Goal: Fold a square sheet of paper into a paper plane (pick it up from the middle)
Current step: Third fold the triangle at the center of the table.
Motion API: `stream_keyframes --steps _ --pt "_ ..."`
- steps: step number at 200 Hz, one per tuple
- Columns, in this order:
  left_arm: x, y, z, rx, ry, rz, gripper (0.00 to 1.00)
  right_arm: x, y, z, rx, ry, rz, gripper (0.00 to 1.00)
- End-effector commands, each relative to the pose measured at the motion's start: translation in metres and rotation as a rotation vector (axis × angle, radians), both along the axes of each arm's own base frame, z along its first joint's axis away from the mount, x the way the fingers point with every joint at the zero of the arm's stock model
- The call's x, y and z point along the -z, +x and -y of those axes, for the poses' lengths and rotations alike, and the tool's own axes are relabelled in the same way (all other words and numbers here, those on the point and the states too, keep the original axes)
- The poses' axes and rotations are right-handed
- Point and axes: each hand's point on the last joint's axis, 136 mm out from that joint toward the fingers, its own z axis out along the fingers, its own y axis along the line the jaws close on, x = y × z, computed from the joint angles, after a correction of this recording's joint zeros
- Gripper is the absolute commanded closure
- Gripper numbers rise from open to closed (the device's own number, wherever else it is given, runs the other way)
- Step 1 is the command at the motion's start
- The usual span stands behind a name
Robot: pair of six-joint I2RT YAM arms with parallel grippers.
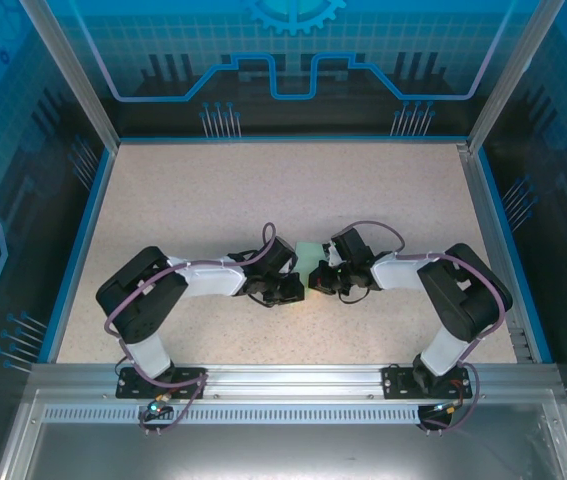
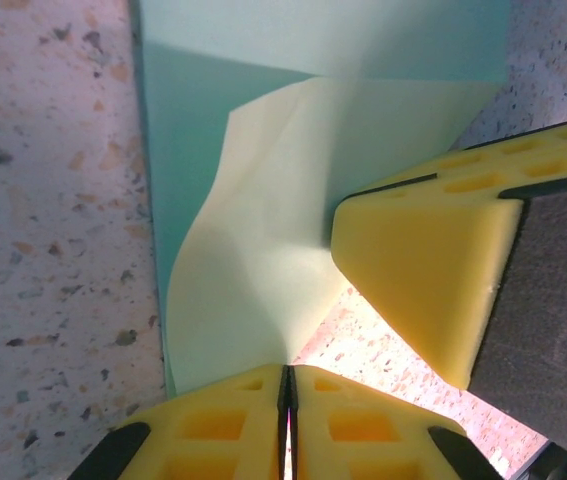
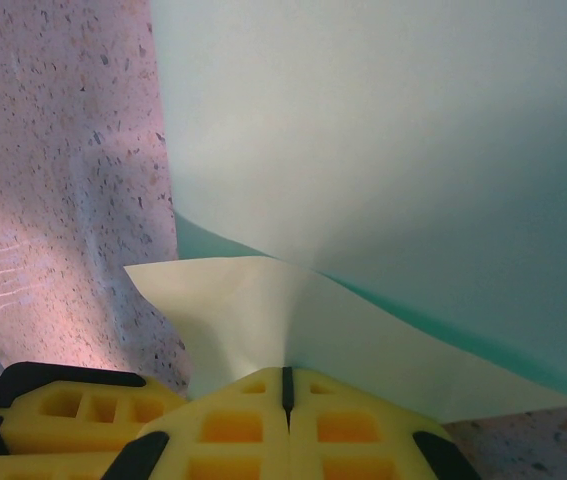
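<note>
Top external view puts the paper (image 1: 309, 260) a little nearer the front edge of the tabletop (image 1: 213, 180) than the back, about midway between its left and right edges. It sits wedged between your two grippers, which meet nose to nose over it.

On the left wrist view, the left gripper (image 2: 286, 400) has its jaws still slightly open with the paper (image 2: 263, 270) running up to the gap between them, so it is not yet pinching the sheet. The lifted part bows up in a soft curl, and the rest lies flat on the tabletop. The right gripper (image 2: 418, 280) shows just beside it, touching the same raised flap.

On the right wrist view, the right gripper (image 3: 285, 395) is closed with the paper (image 3: 383, 150) pinched in its seam, and the sheet fans out and upward from the pinch.

Treat this sheet as very light, thin and floppy. It will sag, curl and crease wherever you load it, and any crease you make by accident is likely to remain. It can also slide on the smooth tabletop or tear if your two arms pull apart. Hold it close to an edge or fold line with only a shallow bite, and move both arms together so the span between them stays neither taut nor buckled.
</note>
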Motion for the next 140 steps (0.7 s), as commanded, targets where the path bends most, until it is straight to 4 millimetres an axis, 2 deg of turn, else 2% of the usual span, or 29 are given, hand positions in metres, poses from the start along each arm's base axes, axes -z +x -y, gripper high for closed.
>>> stream_keyframes --steps 1,70,140 --pt "0.007 -0.006 -0.009 0.001 0.046 -0.009 0.86 0.02 -0.007 0.013 0.025 -0.092 -0.057 1.0" --pt "0.029 -0.025 -0.027 -0.017 0.085 -0.061 0.87 0.021 -0.008 0.014 0.02 -0.104 -0.064 1.0" --pt "0.034 -0.048 -0.05 -0.027 0.118 -0.097 0.87 0.023 -0.009 0.017 0.024 -0.111 -0.074 1.0"
